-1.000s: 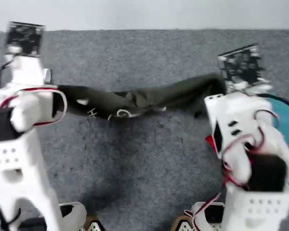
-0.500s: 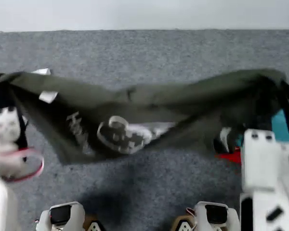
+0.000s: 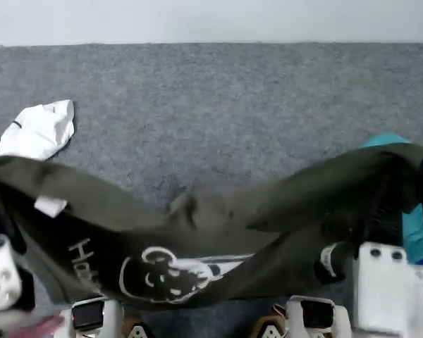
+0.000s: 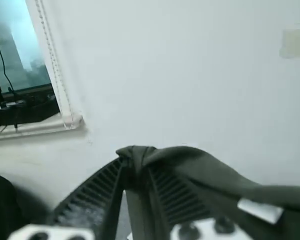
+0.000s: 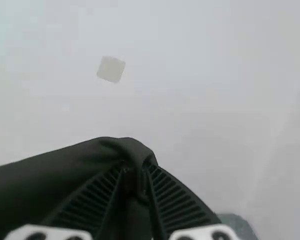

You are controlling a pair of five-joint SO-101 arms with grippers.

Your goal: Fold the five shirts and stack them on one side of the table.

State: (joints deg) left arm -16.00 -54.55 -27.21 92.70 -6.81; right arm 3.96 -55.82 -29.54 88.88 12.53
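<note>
A dark olive shirt (image 3: 218, 232) with a white print hangs stretched across the near side of the table, held up by both arms. My left gripper (image 4: 136, 165) is shut on one bunched corner of the olive shirt (image 4: 190, 167), raised toward the wall. My right gripper (image 5: 135, 172) is shut on the other corner of the olive shirt (image 5: 55, 175). In the high view the left arm (image 3: 1, 282) stands at the lower left and the right arm (image 3: 391, 289) at the lower right. A crumpled white shirt (image 3: 35, 130) lies at the left. A teal shirt (image 3: 412, 218) lies at the right edge.
The grey carpeted table (image 3: 225, 98) is bare in the middle of its far half. A window (image 4: 20, 55) and white wall show behind the left gripper. A small pale square (image 5: 111, 69) sits on the wall behind the right gripper.
Both arms have lifted the olive shirt off the table and pulled it toward the near edge, spreading it wide. The white shirt at the left is now uncovered.
</note>
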